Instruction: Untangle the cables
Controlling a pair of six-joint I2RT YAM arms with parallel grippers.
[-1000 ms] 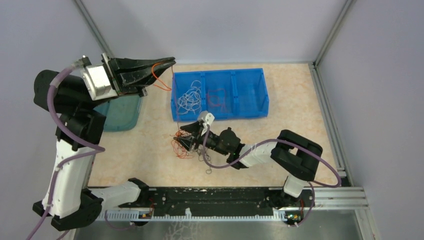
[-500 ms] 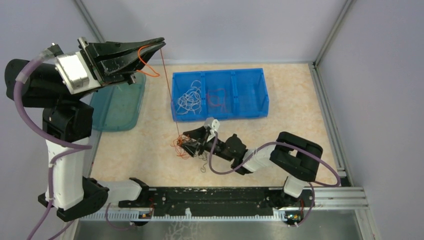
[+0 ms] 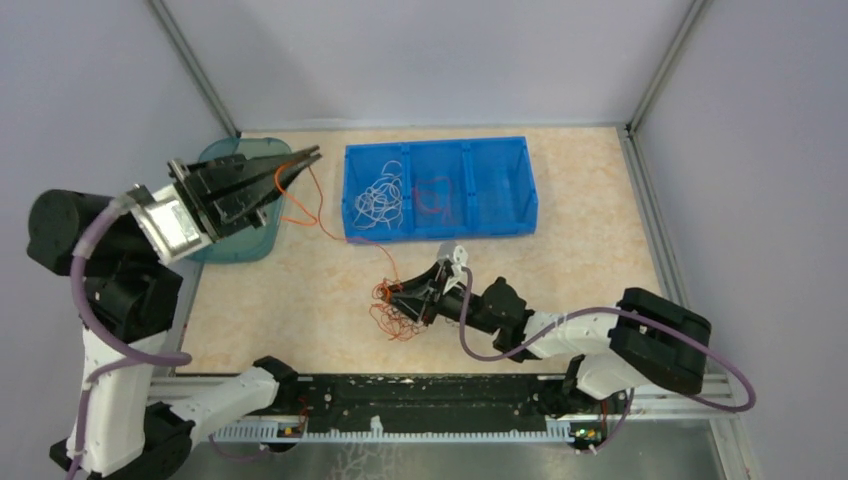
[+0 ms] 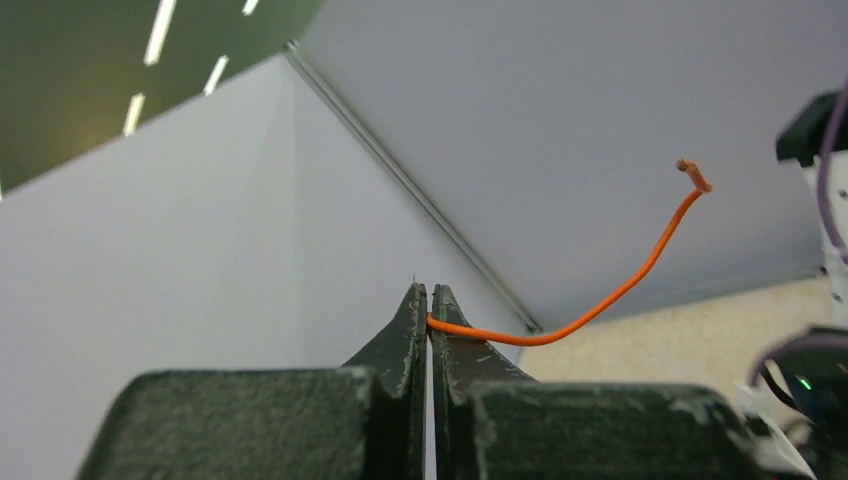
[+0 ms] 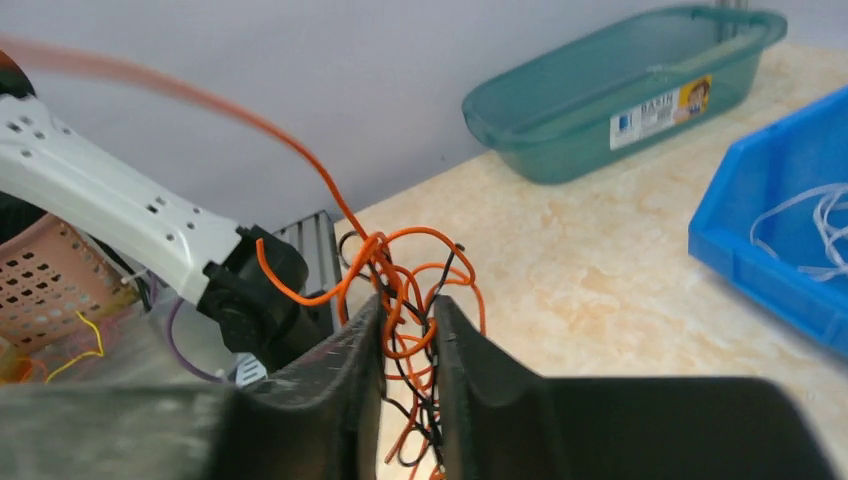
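Left of the blue bin [image 3: 436, 143], the left gripper [image 3: 305, 158] is now hanging over the teal tray [image 3: 240, 243]. It is sitting about as high as it was a moment ago, when it was raised high near the bin's far left corner. Its jaws are pressing fully together on the orange cable [image 4: 545, 341], with a short free end curving out beyond the tips.

The cable was stretching straight half a second back. It is now sagging in loose curves past the bin's front left corner and running down to the tangle [image 3: 388, 320].

In front of the bin, the tangle of orange and black strands is lying further right and further from the bin than before. The right gripper [image 5: 408, 310] is travelling with it. Its jaws are drawing in to a narrow gap and pinching several strands between them.

Judgement: tension is being released rather than applied. The orange cable is only partly drawn out and is still joining the tangle, so separation is not yet achieved. The bin is already holding sorted white cables [image 3: 380, 195].
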